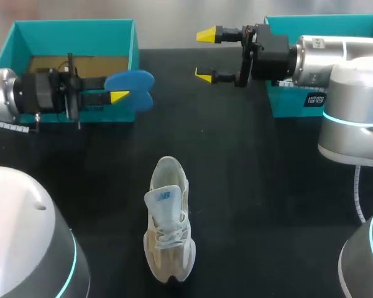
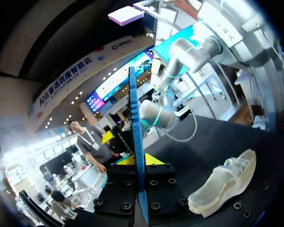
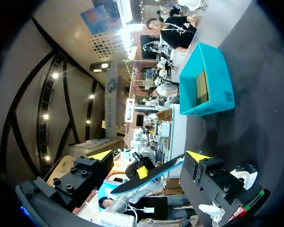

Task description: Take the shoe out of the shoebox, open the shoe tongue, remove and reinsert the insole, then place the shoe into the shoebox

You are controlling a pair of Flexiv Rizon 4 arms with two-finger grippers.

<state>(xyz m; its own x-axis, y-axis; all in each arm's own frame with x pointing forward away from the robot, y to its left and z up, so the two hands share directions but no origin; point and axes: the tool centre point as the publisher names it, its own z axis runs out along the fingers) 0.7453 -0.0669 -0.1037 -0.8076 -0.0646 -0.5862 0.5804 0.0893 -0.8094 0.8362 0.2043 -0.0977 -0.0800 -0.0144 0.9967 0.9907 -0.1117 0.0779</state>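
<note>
A beige sneaker [image 1: 168,226] [image 2: 225,182] lies on the black table [image 1: 267,186] near the front, its tongue raised; it also shows beside the left gripper. A flat blue insole [image 1: 132,85] is held edge-on by my left gripper [image 1: 117,88], shut on it in front of the teal shoebox [image 1: 74,56]. In the left wrist view the insole [image 2: 135,137] stands upright between the left gripper's [image 2: 140,160] yellow tips. My right gripper [image 1: 204,56] hangs open at the back right, facing the insole. Ahead of the right gripper [image 3: 149,156] are the insole [image 3: 154,174] and the shoebox [image 3: 206,85].
A second teal box part [image 1: 298,102] sits at the back right, under my right arm. Bare black tabletop lies between the sneaker and both boxes.
</note>
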